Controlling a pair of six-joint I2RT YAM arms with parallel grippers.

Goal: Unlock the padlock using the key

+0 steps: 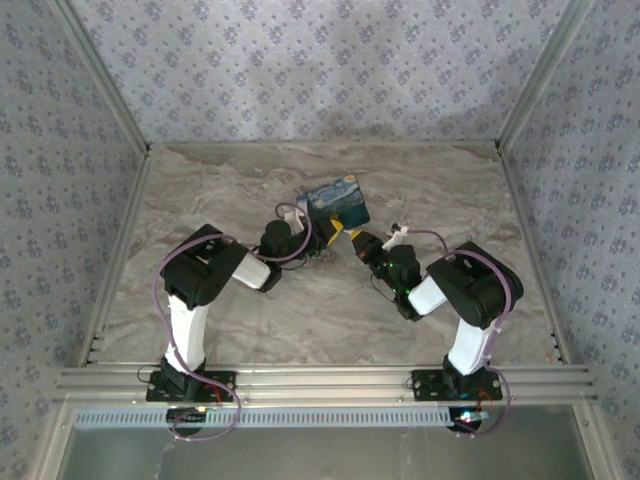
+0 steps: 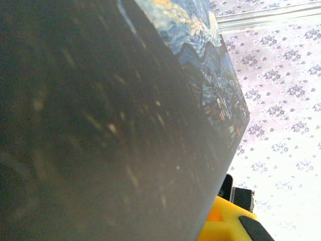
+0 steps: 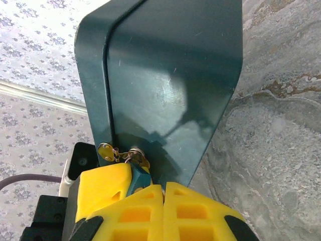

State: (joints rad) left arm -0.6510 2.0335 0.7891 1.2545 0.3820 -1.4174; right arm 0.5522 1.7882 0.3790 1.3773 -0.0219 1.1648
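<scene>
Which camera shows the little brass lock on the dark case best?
Right wrist: the brass lock sits sharp at the case's lower corner, above the right gripper. Top external: too small to tell. Left wrist: the case's side and painted cover, close up.

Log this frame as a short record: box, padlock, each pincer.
box: blue painted print on top, dark sides, just in front of the two pincers
padlock: small metal fitting at the box's lower edge; locked or open, too small to tell
right pincer: fingers together, just below the padlock
left pincer: at the box's left side; jaws nearly closed
</scene>
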